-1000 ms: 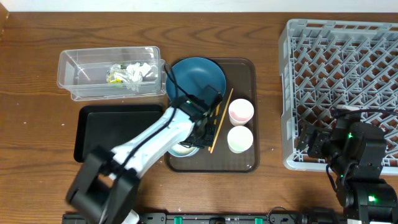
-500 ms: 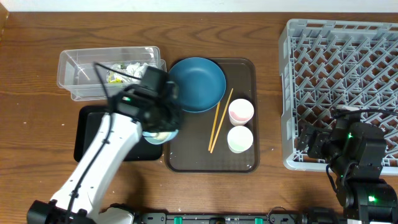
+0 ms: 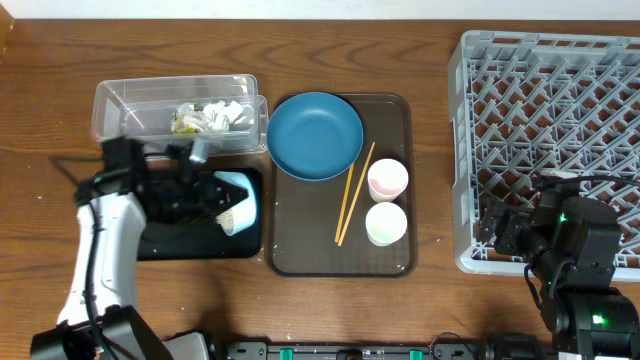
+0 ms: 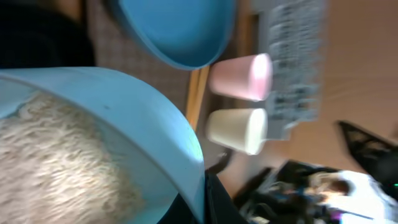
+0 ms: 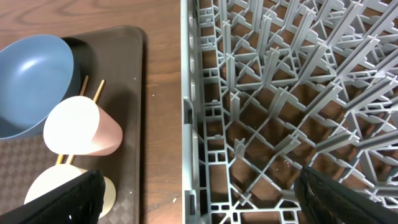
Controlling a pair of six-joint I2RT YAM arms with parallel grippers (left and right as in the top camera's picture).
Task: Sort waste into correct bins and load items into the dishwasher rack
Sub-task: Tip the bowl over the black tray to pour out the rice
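My left gripper (image 3: pixel 212 198) is shut on the rim of the light-blue bowl (image 3: pixel 240 203) and holds it tipped on its side over the black tray (image 3: pixel 170 243). In the left wrist view, white rice-like grains (image 4: pixel 56 168) fill the bowl (image 4: pixel 158 124), with the jaws (image 4: pixel 202 202) on its edge. The clear tub (image 3: pixel 120 125) holds the yellow-green wrapper (image 3: pixel 183 122) and white tissue (image 3: pixel 225 115). The deep-blue dish (image 3: pixel 315 135), chopsticks (image 3: pixel 353 195), pink cup (image 3: pixel 387 180) and cream-white cup (image 3: pixel 385 223) sit on the brown tray. My right gripper (image 5: pixel 199 202) is open and empty at the rack's (image 3: pixel 550 130) near-left corner.
The brown serving tray (image 3: pixel 300 255) lies between the black tray and the grey rack. The right wrist view shows the rack's pegs (image 5: pixel 280 93), the pink cup (image 5: pixel 78 134) and the blue dish (image 5: pixel 31 81). Bare wood runs along the table's front.
My left arm has carried the light-blue bowl from the brown tray leftward to over the black tray, and the bowl is now tipped on its side. The right arm has not moved.
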